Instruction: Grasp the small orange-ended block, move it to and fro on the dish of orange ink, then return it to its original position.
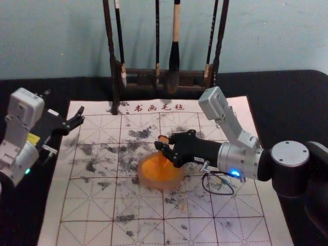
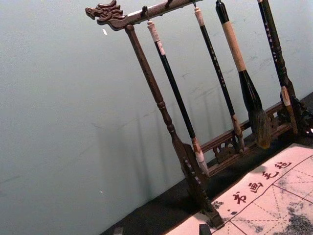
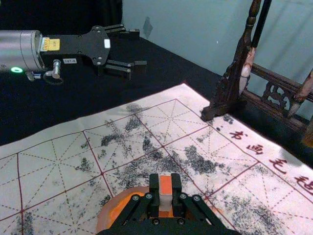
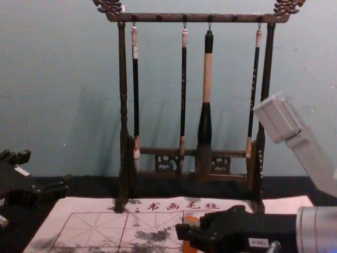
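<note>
My right gripper (image 1: 163,147) is closed on the small block (image 1: 163,139), over the dish of orange ink (image 1: 146,181). In the right wrist view the block (image 3: 166,189) stands between the fingertips of the right gripper (image 3: 166,195), its orange end facing up and a whitish part below. Part of the dish (image 3: 104,215) shows behind the fingers; whether the block's lower end touches the ink is hidden. Off to the left, my left gripper (image 1: 78,119) is parked with its fingers apart and nothing between them; its tips also edge into the left wrist view, the left gripper (image 2: 161,230).
A dark wooden rack (image 4: 123,105) with several hanging brushes stands behind the work, near the wall. The dish rests on a white gridded mat (image 1: 87,205) marked with black ink smudges, laid over a black cloth (image 1: 287,97).
</note>
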You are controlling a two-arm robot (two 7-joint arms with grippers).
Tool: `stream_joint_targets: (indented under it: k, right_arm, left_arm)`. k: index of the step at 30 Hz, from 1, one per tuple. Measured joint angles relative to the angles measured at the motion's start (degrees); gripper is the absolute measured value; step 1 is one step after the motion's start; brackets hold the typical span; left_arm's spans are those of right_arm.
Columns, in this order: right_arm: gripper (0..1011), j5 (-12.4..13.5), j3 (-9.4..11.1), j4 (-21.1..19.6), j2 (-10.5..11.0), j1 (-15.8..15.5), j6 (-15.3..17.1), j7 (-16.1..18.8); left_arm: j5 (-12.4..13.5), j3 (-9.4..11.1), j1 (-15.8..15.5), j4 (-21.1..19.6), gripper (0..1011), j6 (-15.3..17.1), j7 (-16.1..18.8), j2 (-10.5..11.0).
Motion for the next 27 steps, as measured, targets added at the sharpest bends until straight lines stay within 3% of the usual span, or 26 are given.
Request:
stream_joint_targets:
  k: [15,27]
  right_arm:
    - [127,1.02,1.28,-2.88,0.98,-1.21,0.20,-0.30]
    - [127,5.96,6.61,-13.49,3.95,-6.41,2.41,-4.88]
  left_arm:
    - [0.00,0.00,0.00,0.00,1001,0.00,0.00,0.00]
    - [0.00,0.00,0.00,0.00,1001,0.00,0.00,0.00]
